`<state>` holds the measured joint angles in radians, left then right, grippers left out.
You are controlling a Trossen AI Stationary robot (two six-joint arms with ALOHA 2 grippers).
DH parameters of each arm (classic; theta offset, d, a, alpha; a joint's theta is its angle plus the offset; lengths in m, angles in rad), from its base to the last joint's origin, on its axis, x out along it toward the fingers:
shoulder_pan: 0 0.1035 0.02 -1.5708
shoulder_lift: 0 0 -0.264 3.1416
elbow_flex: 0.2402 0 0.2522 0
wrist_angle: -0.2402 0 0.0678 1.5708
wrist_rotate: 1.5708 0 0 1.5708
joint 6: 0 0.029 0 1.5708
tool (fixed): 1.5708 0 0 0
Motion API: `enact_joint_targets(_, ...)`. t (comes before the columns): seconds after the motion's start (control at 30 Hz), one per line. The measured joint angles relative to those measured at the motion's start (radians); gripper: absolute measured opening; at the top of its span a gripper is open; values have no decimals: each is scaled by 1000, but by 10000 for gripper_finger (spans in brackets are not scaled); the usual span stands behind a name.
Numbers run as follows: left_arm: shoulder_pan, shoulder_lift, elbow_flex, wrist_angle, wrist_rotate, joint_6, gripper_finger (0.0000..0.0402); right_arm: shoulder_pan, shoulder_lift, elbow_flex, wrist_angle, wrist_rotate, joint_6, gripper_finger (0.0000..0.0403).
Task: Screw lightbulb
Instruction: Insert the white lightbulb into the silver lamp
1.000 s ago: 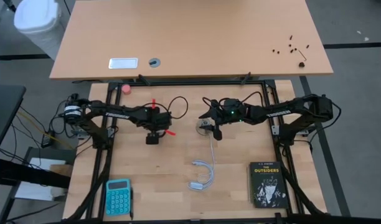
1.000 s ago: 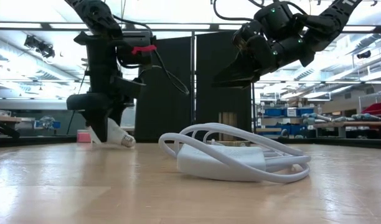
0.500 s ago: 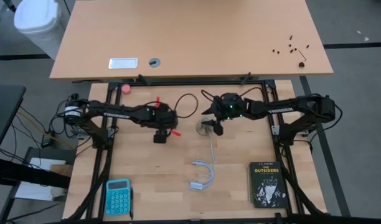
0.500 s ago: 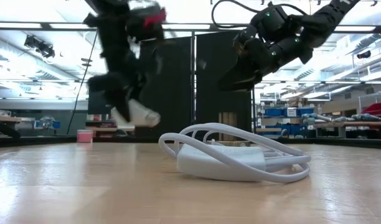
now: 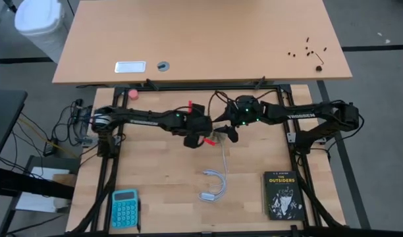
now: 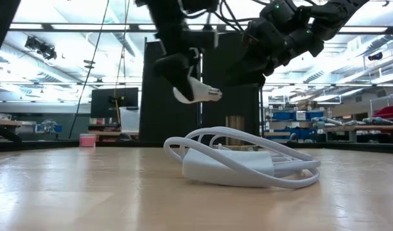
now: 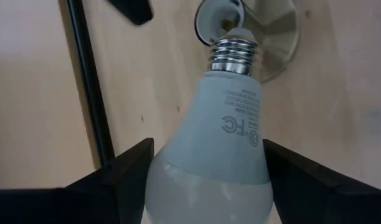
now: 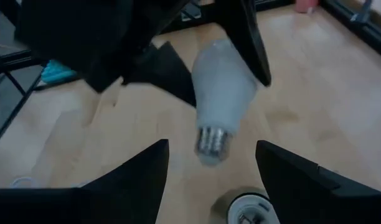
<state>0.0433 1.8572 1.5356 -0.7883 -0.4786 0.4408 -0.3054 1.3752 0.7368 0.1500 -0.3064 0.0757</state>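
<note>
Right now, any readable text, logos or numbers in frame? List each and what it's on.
"THE OUTSIDERS": cover of the black book, high view.
"TROSSEN": link of the right arm, high view.
"FC" mark: neck of the lightbulb, left wrist view, held in the left gripper.
Fine print around that mark: too small to read.
Teal calculator keys: too small to read.

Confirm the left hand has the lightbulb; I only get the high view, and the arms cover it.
Observer: Confirmed. The left wrist view shows the left hand clamped on the lightbulb by its globe.
Operator: Report its height.
Observer: The low view shows it in the air, clear of the table.
Operator: Give me the socket.
Observer: The bulb's threaded base points at the socket, not yet in it.
</note>
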Motion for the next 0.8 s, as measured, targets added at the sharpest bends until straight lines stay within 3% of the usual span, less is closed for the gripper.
enact_joint_targets(0.3, 0, 64, 135, -16, -3, 50, 276, 0, -62, -63, -6, 147, -5, 249)
enact_joint_targets(0.63, 0, 65, 167, 14, -6, 106, 276, 15, -70, -71, 56, 134, 7, 249)
enact_joint_targets(0.8, 3, 66, 166, 70, 26, 120, 276, 31, -70, -71, -2, 208, 4, 249)
